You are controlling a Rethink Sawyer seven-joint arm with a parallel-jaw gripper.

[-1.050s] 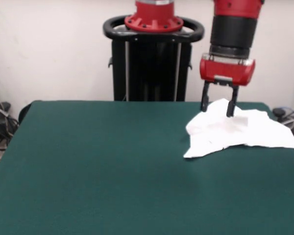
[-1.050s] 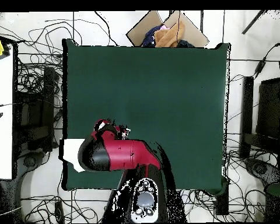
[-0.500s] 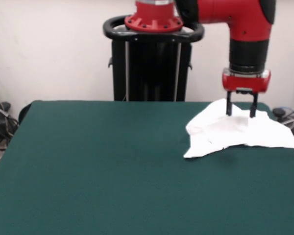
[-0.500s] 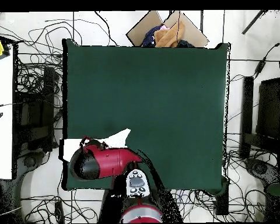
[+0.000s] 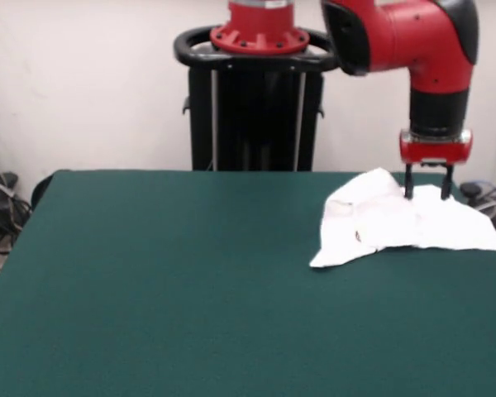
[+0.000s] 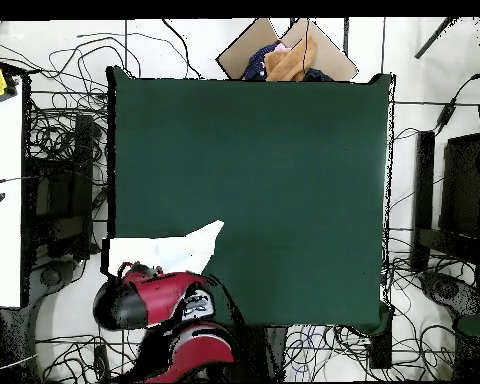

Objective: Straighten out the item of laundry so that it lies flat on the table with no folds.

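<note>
A: Starting with the largest thing, what is seen?

B: The table (image 5: 182, 289) is seen as a wide dark green top filling most of the front view. In the overhead view it appears as a green rectangle, with tangled cables (image 6: 54, 130) spread over the floor around it.

A: And the arm?

B: The red and black arm (image 5: 405, 41) is bent across the top right of the front view, its wrist pointed straight down. In the overhead view it is seen at the bottom left, over the table's near corner.

A: Where is the item of laundry found?

B: The item of laundry (image 5: 397, 219) is bunched at the right far corner of the table in the front view, crumpled, with a raised fold on its left part and a small red mark showing there. One end is drawn out to the table's right edge. In the overhead view it is seen as a white patch at the lower left, reaching the table's edge.

A: How is the gripper held?

B: The gripper (image 5: 428, 186) is set low over the cloth's far part, its two dark fingers (image 5: 409, 182) parted, with tips still above the cloth. No cloth is seen pinched between them.
</note>
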